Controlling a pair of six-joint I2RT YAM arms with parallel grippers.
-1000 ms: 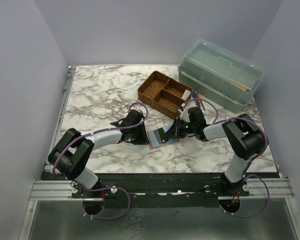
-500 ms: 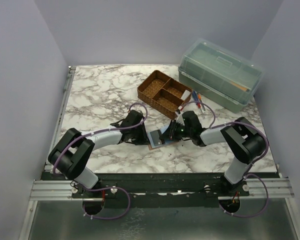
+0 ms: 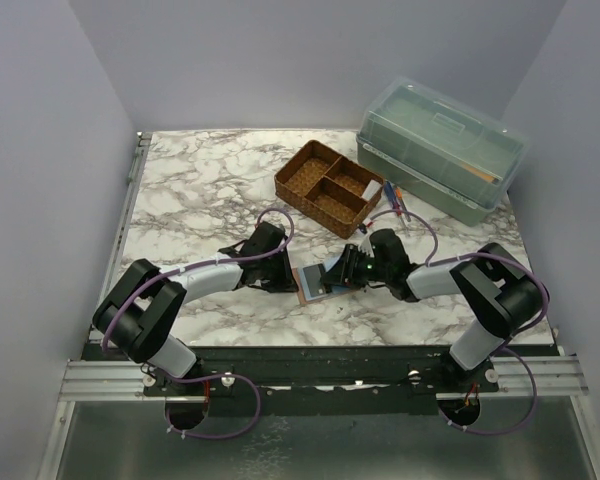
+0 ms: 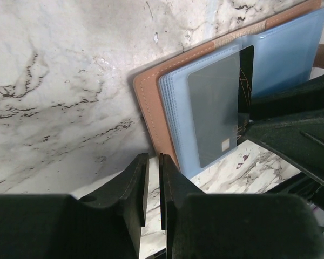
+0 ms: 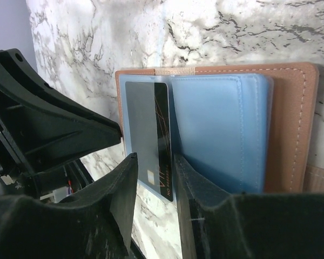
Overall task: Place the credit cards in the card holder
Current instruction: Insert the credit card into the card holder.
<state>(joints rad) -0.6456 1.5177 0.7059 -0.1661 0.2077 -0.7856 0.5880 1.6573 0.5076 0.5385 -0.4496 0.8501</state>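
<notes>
**mk:** What's the card holder point(image 4: 151, 102) like up close?

**tj:** Tan, leathery skin with a pale stitched seam round the edge and rounded corners. It's lying open and flat on the marble-pattern table point(image 3: 200, 190), near the front, right between the two arms. Inside are bluish see-through plastic pockets, and the stack shows a fine grid texture along its outer edge.

**mk:** How many cards can you count?

**tj:** Just one credit card point(image 5: 161, 135). It's a thin flat rectangle, dark, with fine gold lines and a small pale square near one end. Most of it sits under the clear film of the pocket on the half nearer the left arm, so it reads grey there. A narrow strip along one long side is bare and black.

**mk:** And the claws?

**tj:** Two, both matte black. The right claw point(image 5: 155, 162) is partly spread, with a finger on either side of the card's near end. Can't tell whether they actually pinch it. The left claw point(image 4: 153, 162) is squeezed down to a thin slit with nothing in it, tips just beside the card holder's outer edge.

**mk:** Other stuff?

**tj:** One brown woven tray point(image 3: 292, 170) with three compartments, one translucent green lidded box point(image 3: 440, 145) at the back right, and three pens point(image 3: 397, 199), red, blue and greyish, between those.
</notes>
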